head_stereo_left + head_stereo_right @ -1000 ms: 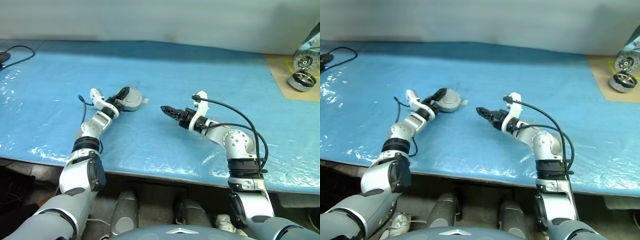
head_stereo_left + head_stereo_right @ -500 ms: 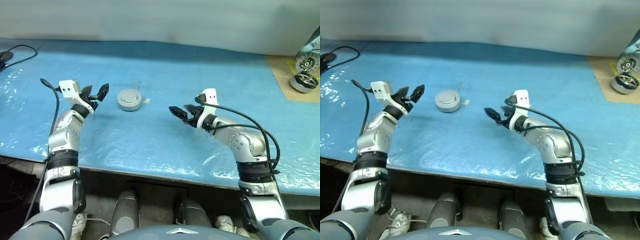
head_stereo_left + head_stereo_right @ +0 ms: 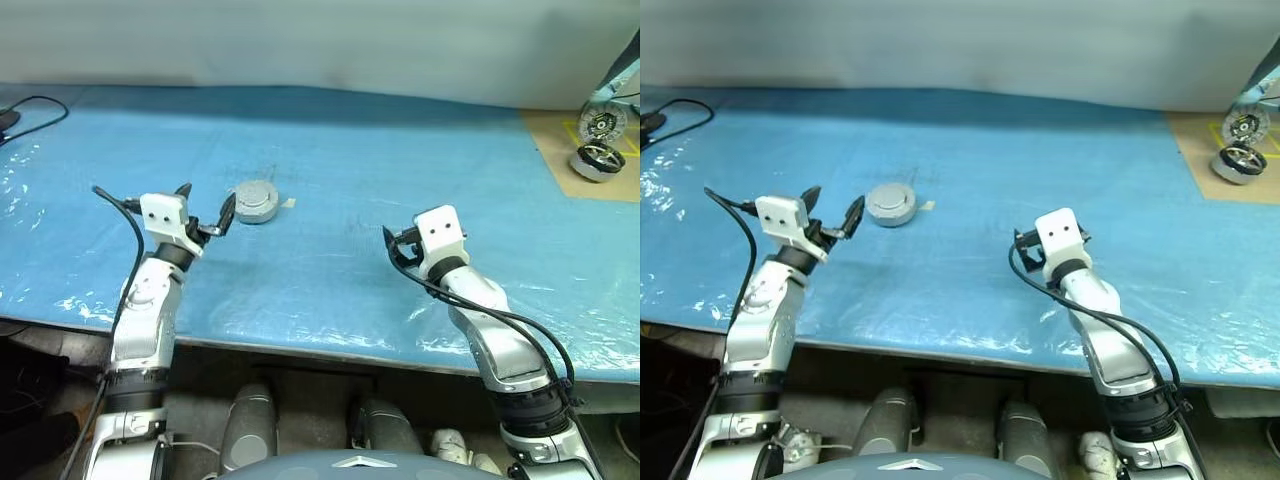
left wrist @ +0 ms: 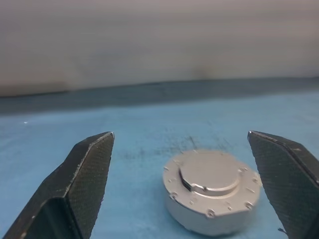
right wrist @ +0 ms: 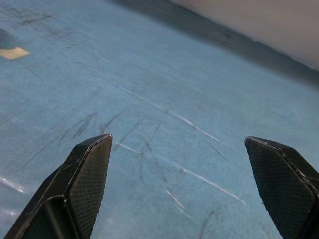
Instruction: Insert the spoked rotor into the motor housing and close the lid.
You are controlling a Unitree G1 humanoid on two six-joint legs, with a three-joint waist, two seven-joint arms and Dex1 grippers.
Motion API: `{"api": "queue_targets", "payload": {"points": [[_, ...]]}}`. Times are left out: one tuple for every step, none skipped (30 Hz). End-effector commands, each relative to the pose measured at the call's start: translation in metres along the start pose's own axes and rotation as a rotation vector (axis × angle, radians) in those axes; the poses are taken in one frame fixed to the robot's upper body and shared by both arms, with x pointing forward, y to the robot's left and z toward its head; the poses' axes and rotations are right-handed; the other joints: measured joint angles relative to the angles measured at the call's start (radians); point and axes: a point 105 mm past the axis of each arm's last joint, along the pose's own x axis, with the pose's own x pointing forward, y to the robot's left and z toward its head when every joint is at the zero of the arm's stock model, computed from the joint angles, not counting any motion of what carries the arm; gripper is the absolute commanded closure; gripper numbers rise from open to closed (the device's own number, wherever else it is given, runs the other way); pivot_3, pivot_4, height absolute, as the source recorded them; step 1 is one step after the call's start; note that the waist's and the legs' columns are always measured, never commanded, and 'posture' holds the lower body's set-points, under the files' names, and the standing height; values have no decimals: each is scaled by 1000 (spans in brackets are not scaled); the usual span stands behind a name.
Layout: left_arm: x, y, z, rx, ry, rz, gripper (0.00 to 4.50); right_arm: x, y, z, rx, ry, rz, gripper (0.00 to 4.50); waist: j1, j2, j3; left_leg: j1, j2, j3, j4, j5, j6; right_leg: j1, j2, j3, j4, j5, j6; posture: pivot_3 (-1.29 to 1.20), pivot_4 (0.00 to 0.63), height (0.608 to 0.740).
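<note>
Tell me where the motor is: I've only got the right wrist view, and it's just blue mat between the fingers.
Observer: The motor sits on the mat on the robot's left side, just ahead of the left end effector.
Operator: Is that one holding it?
Observer: No, its jaws stand open, apart from the motor.
Operator: Lid on?
Observer: Yes, the left wrist view shows the lid seated on top.

The right tool [image 5: 178, 186] hangs wide open over blue table cover [image 5: 164, 89].
</note>
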Motion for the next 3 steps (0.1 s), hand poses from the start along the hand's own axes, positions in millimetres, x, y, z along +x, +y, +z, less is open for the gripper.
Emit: {"api": "queue_targets", "payload": {"points": [[-2, -13, 8, -13, -19, -19, 14, -4, -8, 9, 6, -31, -54, 0, -2, 0, 0, 0, 0, 0, 0, 0, 0, 0, 0, 0, 0, -1, -2, 0, 150, 740], [-2, -16, 10, -25, -16, -19, 14, -4, -8, 8, 8, -28, -55, 0, -2, 0, 0, 1, 0, 0, 0, 0, 0, 0, 0, 0, 0, -2, -3, 0, 150, 740], [0, -18, 15, -46, -16, -12, 14, -4, -7, 8, 12, -24, -55, 0, -2, 0, 0, 0, 0, 0, 0, 0, 0, 0, 0, 0, 0, -2, -4, 0, 150, 740]]}}
